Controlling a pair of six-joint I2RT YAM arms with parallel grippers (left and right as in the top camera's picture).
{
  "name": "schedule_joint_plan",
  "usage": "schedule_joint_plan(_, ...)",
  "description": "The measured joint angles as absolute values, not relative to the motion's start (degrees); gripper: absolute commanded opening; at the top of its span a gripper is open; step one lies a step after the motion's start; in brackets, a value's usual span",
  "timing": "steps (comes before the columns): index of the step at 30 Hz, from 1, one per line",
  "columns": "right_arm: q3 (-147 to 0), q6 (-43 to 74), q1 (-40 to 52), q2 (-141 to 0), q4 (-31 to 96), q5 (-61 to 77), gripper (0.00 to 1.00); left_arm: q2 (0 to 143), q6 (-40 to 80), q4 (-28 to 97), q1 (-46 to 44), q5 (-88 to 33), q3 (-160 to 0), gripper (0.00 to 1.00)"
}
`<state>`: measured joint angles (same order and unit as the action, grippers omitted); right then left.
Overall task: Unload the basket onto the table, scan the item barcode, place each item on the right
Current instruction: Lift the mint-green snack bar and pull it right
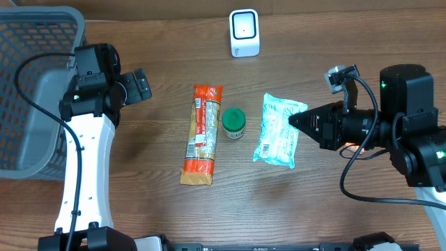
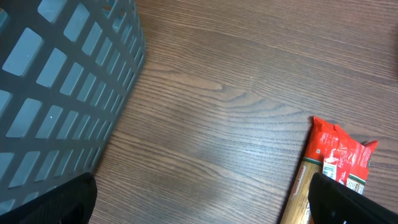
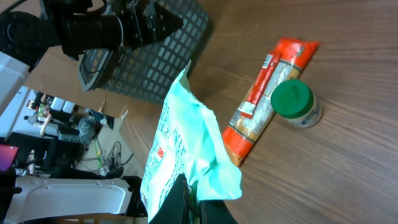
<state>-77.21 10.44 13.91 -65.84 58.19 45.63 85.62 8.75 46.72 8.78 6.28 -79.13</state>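
Looking down from above, the right pincer (image 1: 298,120) was pinching the near edge of the pale green packet (image 1: 279,132), and the rest of the packet lay just past its tips. I could not tell if the packet was off the table yet. A green-lidded jar (image 1: 233,123) and a long orange packet (image 1: 202,136) sat farther out beyond the tips. The white scanner (image 1: 244,33) stood well apart from the pincer, off to one side near the far edge. The left pincer (image 1: 144,85) was spread wide with nothing in it, close beside the grey basket (image 1: 21,70). From the left wrist, bare table showed between its two dark fingertips (image 2: 62,202). The basket wall was on one side and the end of the orange packet on the other. From the right wrist, the green packet stuck up from between the squeezed fingers, with the jar and orange packet past it. It had small print on it, but I could not pick out a barcode. I think the grab was done and the carry came next. That move called for lifting the packet, bringing it to the scanner, and turning the barcode toward the scanner's window.
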Motion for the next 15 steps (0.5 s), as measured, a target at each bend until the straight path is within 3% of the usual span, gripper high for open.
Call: schedule_joint_plan(15,-77.2,10.4,13.9,-65.8,62.6,41.7,0.04,85.6,8.8,46.7,8.8,6.3,-79.1,1.0)
